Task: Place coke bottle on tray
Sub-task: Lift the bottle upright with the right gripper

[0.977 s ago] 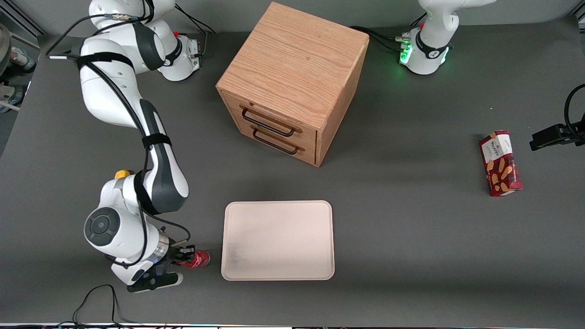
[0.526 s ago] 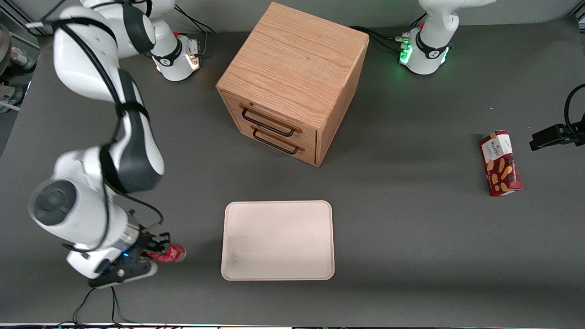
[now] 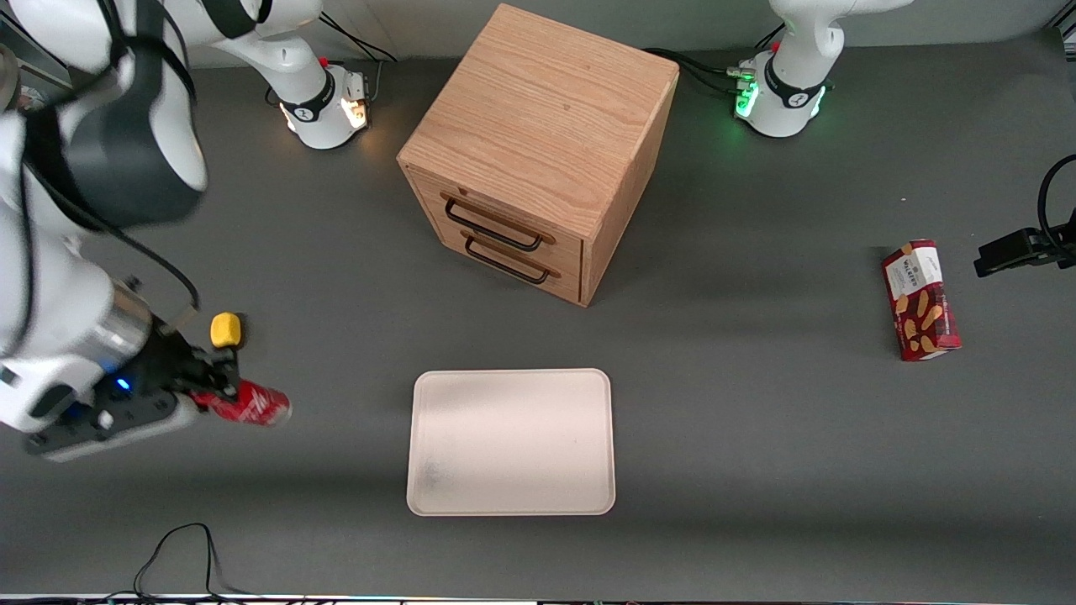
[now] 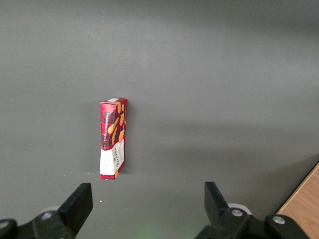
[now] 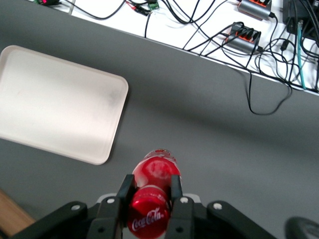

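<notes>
Here, at the left edge of the front view, the hand (image 3: pixel 220 395) hangs above the worktop (image 3: pixel 756 437), its two fingers pinching the coke bottle (image 3: pixel 249 405) at its cap end. The bottle hangs roughly upright in that grip. It is clear of the tray and off to the working arm's end of the worktop. In the wrist view the fingers (image 5: pixel 124 191) press on either side of the bottle (image 5: pixel 152 191), and the tray (image 5: pixel 55 102) shows below as a pale rectangle with rounded corners. A yellow block (image 3: pixel 225 329) sits just beside the hand, a little farther from the front camera. Near the middle of the frame, the tray rests flat, nearer the camera than the wooden cabinet (image 3: pixel 538 151), whose two drawers with dark handles face it. At the right of the frame, toward the parked arm's end, a red snack box (image 3: pixel 920 300) lies on the worktop, well apart from everything else.
</notes>
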